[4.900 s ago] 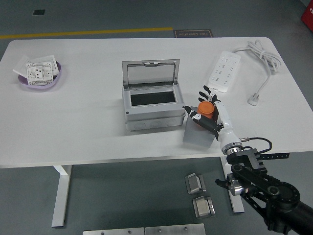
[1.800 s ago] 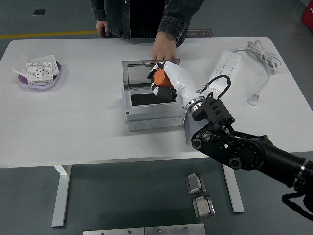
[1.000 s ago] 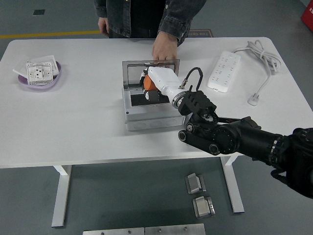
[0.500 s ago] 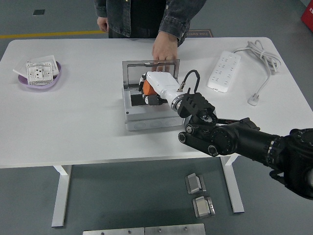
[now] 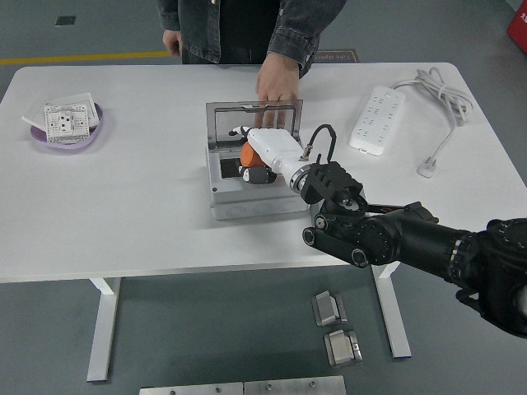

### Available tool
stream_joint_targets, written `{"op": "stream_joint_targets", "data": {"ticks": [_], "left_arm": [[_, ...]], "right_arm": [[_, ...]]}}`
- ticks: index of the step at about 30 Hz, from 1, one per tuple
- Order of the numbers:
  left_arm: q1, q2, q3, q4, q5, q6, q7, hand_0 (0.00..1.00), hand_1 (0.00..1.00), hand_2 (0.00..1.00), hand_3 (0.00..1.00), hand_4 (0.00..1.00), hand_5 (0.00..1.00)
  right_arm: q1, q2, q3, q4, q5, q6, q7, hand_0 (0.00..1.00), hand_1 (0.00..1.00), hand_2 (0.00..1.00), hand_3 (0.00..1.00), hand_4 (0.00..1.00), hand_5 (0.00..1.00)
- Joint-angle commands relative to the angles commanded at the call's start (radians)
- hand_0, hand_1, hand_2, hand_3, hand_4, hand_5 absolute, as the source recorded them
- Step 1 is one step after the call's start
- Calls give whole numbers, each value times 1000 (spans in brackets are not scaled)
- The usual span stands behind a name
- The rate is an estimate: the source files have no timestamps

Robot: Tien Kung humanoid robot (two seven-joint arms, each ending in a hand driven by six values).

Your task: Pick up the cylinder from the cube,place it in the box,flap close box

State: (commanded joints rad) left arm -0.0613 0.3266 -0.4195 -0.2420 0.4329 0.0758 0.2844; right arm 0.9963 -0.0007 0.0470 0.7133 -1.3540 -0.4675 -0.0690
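Observation:
The grey box (image 5: 247, 200) stands mid-table with its lid (image 5: 252, 117) raised upright at the back. My right hand (image 5: 257, 156), white-backed, reaches over the box's opening and is opening off the orange cylinder (image 5: 250, 155), letting it go low in the opening. A person's hand (image 5: 276, 82) rests on the lid's top edge from the far side. The cube is hidden behind my right arm (image 5: 387, 234). My left hand is out of view.
A purple dish (image 5: 66, 125) with white parts sits at the far left. A white power strip (image 5: 376, 120) with its cable (image 5: 445, 107) lies at the right. The person's other hand (image 5: 173, 39) is at the table's far edge.
My right hand carried the cylinder from the cube at the right to the box and has lowered it into the opening. A person came to the far side and holds the lid.

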Motion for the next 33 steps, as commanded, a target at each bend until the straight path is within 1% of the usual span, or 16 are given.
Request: {"op": "stream_joint_targets", "data": {"ticks": [2,3,9,11,14,15,20,22,26,28,31,33], "left_arm": [[-1,0,-2,-1,3,0,0,732,742,699,821,710,400],[-1,0,-3,-1,4,0,0,731,742,696,820,709,398],[-2,0,-5,-2,6,0,-1,731,742,696,820,709,398],[-1,-1,-7,-2,6,0,-1,730,740,696,820,709,399],[1,-2,-8,-2,4,1,-2,730,740,696,820,709,399],[2,-3,-7,-2,3,1,-2,729,740,696,819,708,398],[7,-5,3,2,-12,1,-2,729,740,696,819,708,398],[7,-5,6,2,-15,1,-2,729,739,695,819,708,399],[4,-2,7,2,-16,1,-3,729,739,695,819,708,399],[2,-1,9,1,-16,1,-4,728,739,695,817,708,398],[-1,1,13,0,-18,2,-5,728,739,695,817,708,398],[-2,1,18,0,-22,2,-5,728,739,695,817,708,398]], "right_arm": [[-2,-1,0,0,1,1,3,776,708,732,925,713,229],[-2,-2,1,0,1,1,4,782,709,722,925,754,254],[-7,-10,13,5,1,1,7,782,709,722,925,754,254],[-16,-19,33,18,-6,-1,5,785,705,713,917,762,267],[-45,-48,94,73,-32,-8,-5,785,705,713,917,762,267],[-56,-59,113,91,-44,-9,-10,781,700,704,901,762,269],[-103,-127,229,221,-134,-2,-56,781,700,704,901,762,269],[-103,-142,269,267,-166,6,-72,783,698,700,893,764,275],[-68,-156,341,353,-214,28,-102,783,698,700,893,764,275],[-39,-154,354,359,-216,37,-107,776,693,698,885,768,280],[14,-143,343,314,-180,47,-98,776,693,698,885,768,280],[46,-135,318,276,-144,53,-89,776,693,698,885,768,280]]}}
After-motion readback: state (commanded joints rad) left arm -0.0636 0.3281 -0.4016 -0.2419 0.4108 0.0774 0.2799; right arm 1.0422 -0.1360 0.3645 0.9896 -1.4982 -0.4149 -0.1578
